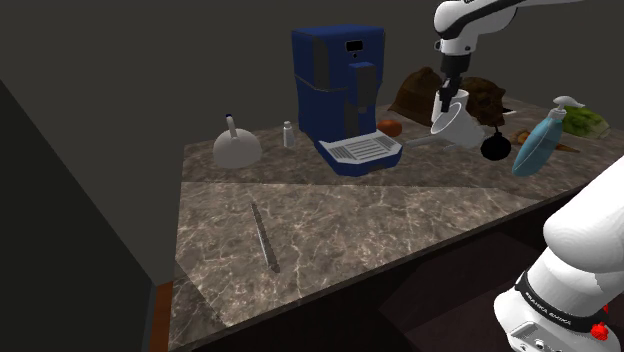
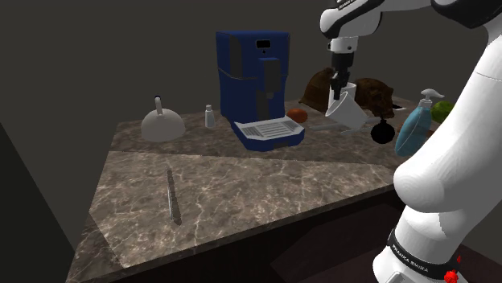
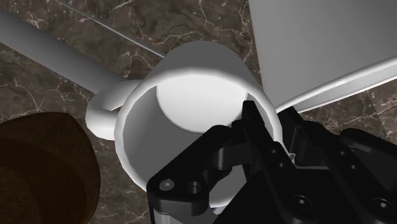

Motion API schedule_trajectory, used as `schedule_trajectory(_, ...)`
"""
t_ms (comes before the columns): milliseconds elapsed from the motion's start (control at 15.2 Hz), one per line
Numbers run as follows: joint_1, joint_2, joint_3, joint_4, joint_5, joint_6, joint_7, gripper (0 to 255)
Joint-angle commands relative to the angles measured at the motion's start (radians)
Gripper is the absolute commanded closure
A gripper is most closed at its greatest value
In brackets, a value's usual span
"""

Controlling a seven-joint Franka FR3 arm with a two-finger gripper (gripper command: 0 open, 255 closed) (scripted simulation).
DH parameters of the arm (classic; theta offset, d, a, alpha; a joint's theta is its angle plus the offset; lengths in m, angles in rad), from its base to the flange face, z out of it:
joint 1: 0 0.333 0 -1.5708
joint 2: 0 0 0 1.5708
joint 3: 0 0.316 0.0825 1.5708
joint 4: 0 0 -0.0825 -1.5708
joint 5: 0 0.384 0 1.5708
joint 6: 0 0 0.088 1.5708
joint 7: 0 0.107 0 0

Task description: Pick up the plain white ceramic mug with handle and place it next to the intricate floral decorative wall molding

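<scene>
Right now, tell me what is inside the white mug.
The mug shows a bare white wall and floor, with one finger of the gripper inside the rim. The gripper hides the rest of the interior.

The coffee machine (image 1: 338, 95) stands on the desk (image 1: 400, 210), a dome (image 1: 236, 150) to the shoulder view's left, the mug (image 1: 453, 120) to its right.

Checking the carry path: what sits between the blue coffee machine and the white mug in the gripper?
A small orange object sits on the counter between coffee machine and mug, in the shoulder view.
</scene>
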Motion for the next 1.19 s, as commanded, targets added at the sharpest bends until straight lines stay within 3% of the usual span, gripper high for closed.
schedule_trajectory(0,0.0,0.005,0.0,-0.023,0.0,0.029,0.001,255)
schedule_trajectory(1122,-0.003,0.078,-0.005,-0.174,0.009,0.252,0.001,255)
